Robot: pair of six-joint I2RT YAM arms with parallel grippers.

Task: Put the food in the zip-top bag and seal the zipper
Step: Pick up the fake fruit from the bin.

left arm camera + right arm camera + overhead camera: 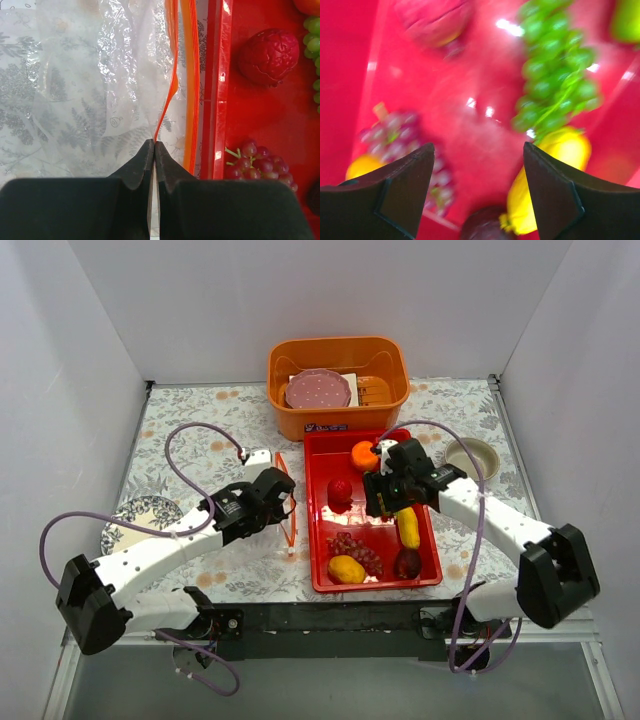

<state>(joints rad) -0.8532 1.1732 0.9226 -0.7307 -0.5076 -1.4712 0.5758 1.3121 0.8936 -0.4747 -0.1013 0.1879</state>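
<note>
The clear zip-top bag lies on the table left of the red tray. Its orange-red zipper runs along the mouth beside the tray wall; one lip is pulled away. My left gripper is shut on that lip; it also shows in the top view. My right gripper is open and empty above the tray, over green grapes, a yellow banana-like piece, purple grapes and a dark-red piece. An orange, a red piece and a yellow mango also lie in the tray.
An orange basket with a pink plate stands behind the tray. A patterned plate lies at the left, partly under my left arm. A small bowl sits at the right.
</note>
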